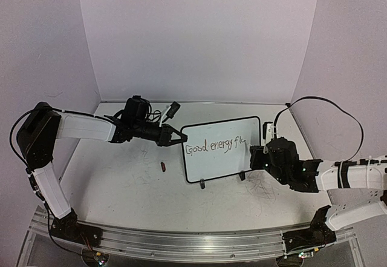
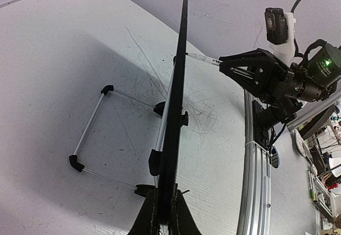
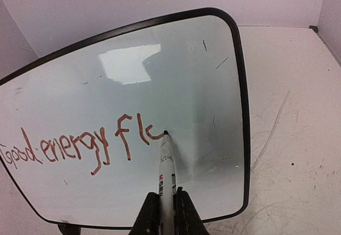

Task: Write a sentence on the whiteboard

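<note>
- Near the middle of the scuffed white table (image 1: 121, 200) stands the small rectangular whiteboard (image 1: 224, 167) with a thin black rim and rounded corners. It is tilted on a thin wire stand with black feet (image 2: 90, 126).
- The left claw (image 2: 166, 197) is closed narrow on the board's left edge, one finger on each face, so its wrist view shows the board edge-on.
- The right claw (image 3: 165, 195) is clamped on a slim white marker with a dark tip (image 3: 167, 165), which points up and away from the fingers.
- The marker's tip touches the board's face, right of centre, at the end of the last stroke.
- The handwritten sentence (image 3: 80, 147) runs across the middle of the board, from near the left rim to the tip.
- It reads "Good energy flc" so far. The strokes look reddish-brown in the right wrist view and dark from above.
- A small dark reddish piece (image 1: 163, 167) lies on the table, near the board's left edge and apart from it. I cannot tell what it is.
</note>
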Robot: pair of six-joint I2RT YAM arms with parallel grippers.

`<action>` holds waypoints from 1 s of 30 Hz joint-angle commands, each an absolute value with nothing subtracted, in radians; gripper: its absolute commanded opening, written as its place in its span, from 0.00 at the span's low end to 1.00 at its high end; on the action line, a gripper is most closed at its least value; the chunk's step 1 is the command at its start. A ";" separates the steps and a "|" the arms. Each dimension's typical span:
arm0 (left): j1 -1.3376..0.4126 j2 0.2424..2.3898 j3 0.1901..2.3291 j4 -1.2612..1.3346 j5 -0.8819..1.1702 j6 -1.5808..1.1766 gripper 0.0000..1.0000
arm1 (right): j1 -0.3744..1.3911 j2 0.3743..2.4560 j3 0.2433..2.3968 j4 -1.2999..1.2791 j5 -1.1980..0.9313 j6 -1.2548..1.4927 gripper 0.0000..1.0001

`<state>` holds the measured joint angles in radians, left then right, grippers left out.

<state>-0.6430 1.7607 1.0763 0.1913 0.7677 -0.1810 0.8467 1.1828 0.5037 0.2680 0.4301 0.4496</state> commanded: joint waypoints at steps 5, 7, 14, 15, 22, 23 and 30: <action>-0.650 1.744 1.068 0.147 0.721 -0.151 0.00 | 0.843 1.201 0.535 0.324 0.436 0.410 0.00; -0.650 1.744 1.068 0.147 0.721 -0.150 0.00 | 0.844 1.206 0.537 0.325 0.431 0.407 0.00; -0.650 1.745 1.068 0.147 0.721 -0.150 0.00 | 0.842 1.213 0.534 0.330 0.403 0.404 0.00; -0.650 1.745 1.068 0.147 0.721 -0.150 0.00 | 0.843 1.213 0.533 0.330 0.400 0.403 0.00; -0.651 1.744 1.068 0.147 0.720 -0.150 0.00 | 0.843 1.211 0.533 0.334 0.381 0.398 0.00; -0.650 1.744 1.068 0.147 0.720 -0.150 0.00 | 0.843 1.207 0.531 0.334 0.378 0.398 0.00; -0.652 1.744 1.067 0.147 0.717 -0.149 0.00 | 0.842 1.061 0.457 0.304 0.430 0.437 0.00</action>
<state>-0.6437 1.7607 1.0763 0.1913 0.7673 -0.1810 0.8467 1.1623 0.4969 0.2985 0.3967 0.4126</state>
